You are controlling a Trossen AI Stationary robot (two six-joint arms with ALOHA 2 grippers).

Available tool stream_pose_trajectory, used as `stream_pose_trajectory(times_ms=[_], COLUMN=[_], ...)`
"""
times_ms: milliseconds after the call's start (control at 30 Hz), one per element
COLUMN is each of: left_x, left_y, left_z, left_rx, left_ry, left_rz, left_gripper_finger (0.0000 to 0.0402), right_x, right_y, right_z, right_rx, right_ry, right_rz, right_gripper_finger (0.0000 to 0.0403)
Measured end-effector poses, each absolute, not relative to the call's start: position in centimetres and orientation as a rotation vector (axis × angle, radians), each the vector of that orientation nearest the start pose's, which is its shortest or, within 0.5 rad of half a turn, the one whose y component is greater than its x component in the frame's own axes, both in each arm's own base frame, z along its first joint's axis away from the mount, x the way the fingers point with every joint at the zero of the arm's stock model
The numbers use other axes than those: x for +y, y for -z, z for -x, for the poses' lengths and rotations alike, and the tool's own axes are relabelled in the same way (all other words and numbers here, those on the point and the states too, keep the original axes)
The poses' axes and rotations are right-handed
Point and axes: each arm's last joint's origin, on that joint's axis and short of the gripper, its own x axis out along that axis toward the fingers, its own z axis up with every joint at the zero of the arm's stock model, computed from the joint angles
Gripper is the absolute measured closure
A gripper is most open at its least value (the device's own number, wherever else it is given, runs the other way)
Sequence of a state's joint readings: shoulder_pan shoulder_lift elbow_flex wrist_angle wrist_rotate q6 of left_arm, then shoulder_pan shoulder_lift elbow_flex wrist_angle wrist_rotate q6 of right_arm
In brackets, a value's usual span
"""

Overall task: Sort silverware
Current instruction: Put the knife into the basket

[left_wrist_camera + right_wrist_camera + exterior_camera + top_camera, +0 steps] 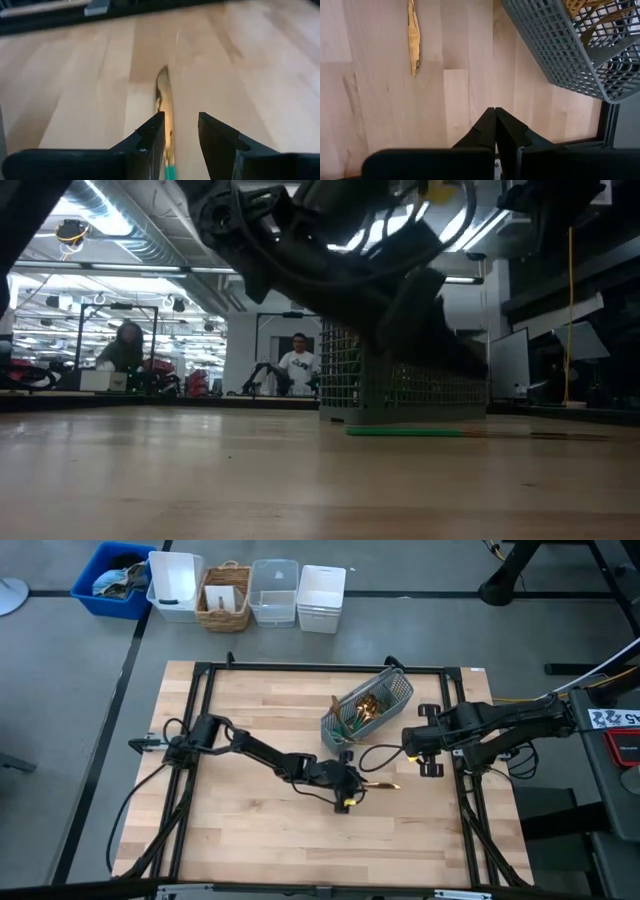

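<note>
A knife with a gold blade (380, 784) and a teal handle (400, 432) lies flat on the wooden table, just near of the caddy. My left gripper (350, 790) is open low over it. In the left wrist view the blade (162, 100) runs out between the two fingers, close beside one finger (150, 142); I cannot tell if they touch. The grey mesh caddy (367, 707) holds several gold pieces of silverware (365, 708). My right gripper (495, 117) is shut and empty, at the table's right, beside the caddy (570, 45).
A black frame (300, 668) runs around the table top. Bins and a basket (225, 598) stand on the floor beyond the far edge. People show in the room behind (297, 365). Bare wood lies left and near of the knife (250, 830).
</note>
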State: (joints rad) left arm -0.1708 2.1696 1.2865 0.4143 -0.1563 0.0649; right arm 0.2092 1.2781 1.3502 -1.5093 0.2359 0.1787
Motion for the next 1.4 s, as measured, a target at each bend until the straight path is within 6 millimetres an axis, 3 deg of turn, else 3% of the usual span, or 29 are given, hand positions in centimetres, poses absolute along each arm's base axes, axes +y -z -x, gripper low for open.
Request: stream_pose_trajectory(times_ms=[433, 700, 1033, 1400], left_x=[-6.4, -5.8, -5.0, -6.0], left_y=[-11.6, -9.7, -9.4, -9.1], left_z=[-44.6, -44.9, -44.8, -44.2], left_rx=[0.585, 0.61, 0.642, 0.722], left_ry=[0.013, 0.028, -0.002, 0.006], left_rz=[-0.084, -0.072, -0.022, -0.043], left_gripper_finger=[0.0293, 0.0293, 0.0293, 0.0293], right_x=[3.5, 3.5, 3.5, 3.5], right_y=[-33.9, -33.9, -33.9, -33.9], right_z=[-19.6, -19.6, -19.6, -19.6], right_rx=[1.363, 1.365, 1.364, 1.363], right_ry=[0.144, 0.144, 0.144, 0.144], right_rz=[0.162, 0.162, 0.162, 0.162], right_gripper_finger=[0.0393, 0.0393, 0.0393, 0.0393])
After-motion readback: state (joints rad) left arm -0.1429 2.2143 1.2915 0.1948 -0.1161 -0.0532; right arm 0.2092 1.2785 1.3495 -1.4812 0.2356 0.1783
